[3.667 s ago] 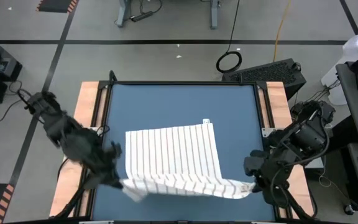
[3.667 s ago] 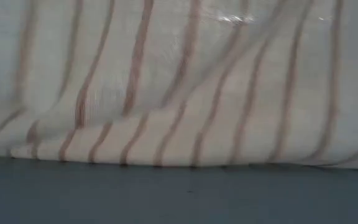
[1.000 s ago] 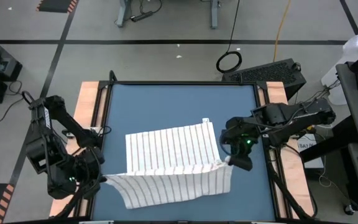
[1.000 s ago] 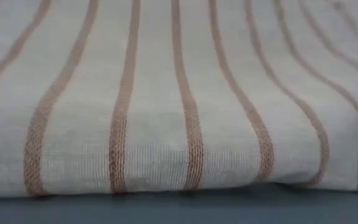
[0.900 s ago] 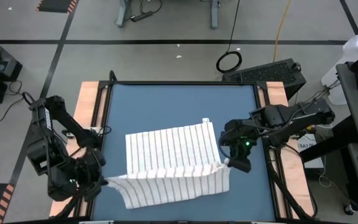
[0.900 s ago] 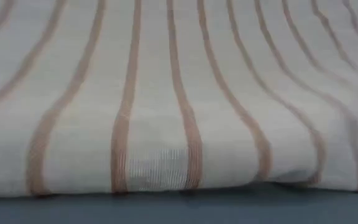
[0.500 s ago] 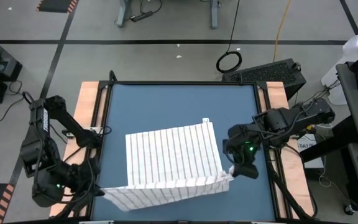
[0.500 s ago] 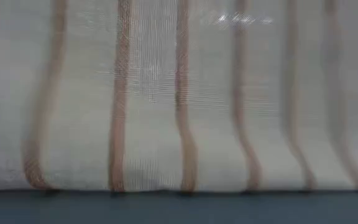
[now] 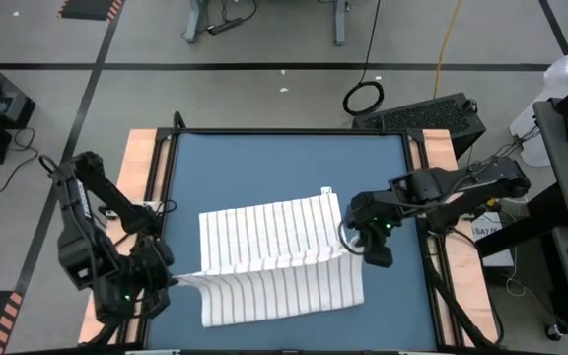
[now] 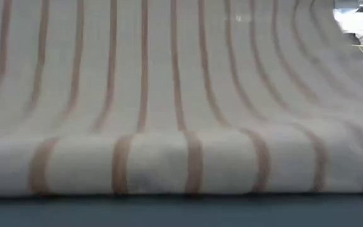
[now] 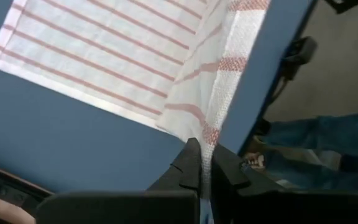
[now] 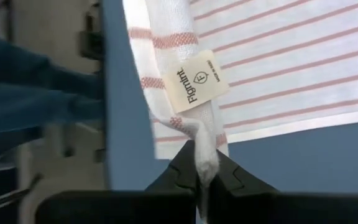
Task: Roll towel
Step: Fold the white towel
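The white towel [image 9: 274,266] with narrow reddish stripes lies on the blue table [image 9: 284,168]. Its far half lies flat. Its near part is doubled over along a fold [image 10: 181,167] that rests on the table. My left gripper [image 9: 171,282] is shut on the upper layer's left corner, and my right gripper [image 9: 351,245] is shut on its right corner. The upper layer sags between them over the flat part. The towel fills the low view. A sewn label [image 12: 194,79] sits by the right corner. My left gripper pinches the towel's left corner [image 11: 209,140] between its two fingers, coming from the table's left. The cloth runs from the fingers, lifted well up, toward the flat part. My right gripper pinches the bunched right corner [image 12: 205,152], just beside the label, between its two fingers, coming from the table's right. The corner is held clear of the table.
Wooden rails [image 9: 144,177] run along the table's left and right sides. The far end of the table is bare blue. A person's legs in jeans [image 11: 316,143] stand beyond the table's near edge and also show in the right wrist view [image 12: 36,81].
Both grippers have drawn the held edge toward the table's near edge, then carried it back toward the far edge. The right gripper has ended farther back and more toward the left than before. The upper layer now lies farther over the flat part, and the far half has stayed put.
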Motion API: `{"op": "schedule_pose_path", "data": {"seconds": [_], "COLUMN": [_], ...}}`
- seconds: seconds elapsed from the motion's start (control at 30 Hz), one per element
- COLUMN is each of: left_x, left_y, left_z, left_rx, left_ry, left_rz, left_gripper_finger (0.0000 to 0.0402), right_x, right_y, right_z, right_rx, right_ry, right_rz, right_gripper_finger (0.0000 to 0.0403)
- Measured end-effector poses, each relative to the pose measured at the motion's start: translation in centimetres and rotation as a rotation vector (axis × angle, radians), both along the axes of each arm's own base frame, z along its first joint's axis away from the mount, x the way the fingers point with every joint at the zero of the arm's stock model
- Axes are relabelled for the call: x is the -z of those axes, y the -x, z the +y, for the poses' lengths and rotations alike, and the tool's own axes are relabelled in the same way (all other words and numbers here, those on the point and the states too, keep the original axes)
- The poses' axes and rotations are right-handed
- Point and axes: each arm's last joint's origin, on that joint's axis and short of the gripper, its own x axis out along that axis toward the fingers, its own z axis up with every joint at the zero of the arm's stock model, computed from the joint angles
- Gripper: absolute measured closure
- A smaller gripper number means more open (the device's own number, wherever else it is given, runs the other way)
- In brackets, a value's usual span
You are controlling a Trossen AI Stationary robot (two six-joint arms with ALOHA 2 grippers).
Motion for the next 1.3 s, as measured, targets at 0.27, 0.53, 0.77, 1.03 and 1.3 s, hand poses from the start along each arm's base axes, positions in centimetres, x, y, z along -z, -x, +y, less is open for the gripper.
{"op": "schedule_pose_path", "data": {"seconds": [0.27, 0.53, 0.77, 1.03, 1.3], "left_x": [2.4, 4.0, 5.1, 6.6, 7.4], "left_y": [-0.6, -0.7, -0.8, -1.5, -2.2], "left_z": [0.5, 0.7, 1.0, 1.7, 2.7], "left_rx": [-0.034, -0.043, -0.055, -0.098, -0.144], "left_ry": [-0.071, -0.117, -0.16, -0.189, -0.219], "left_rz": [0.043, 0.071, 0.09, 0.116, 0.139], "left_gripper_finger": [0.0391, 0.0391, 0.0391, 0.0391, 0.0391], "right_x": [3.1, 4.5, 4.5, 6.6, 9.7], "right_y": [-1.8, -2.8, -3.0, -3.2, -2.8], "right_z": [-2.0, -3.3, -4.4, -4.8, -5.0], "right_rx": [0.004, 0.034, 0.1, 0.123, 0.209], "right_ry": [0.158, 0.222, 0.376, 0.417, 0.424], "right_rz": [0.06, 0.1, 0.071, 0.082, 0.132], "right_gripper_finger": [0.0403, 0.0403, 0.0403, 0.0403, 0.0403]}}
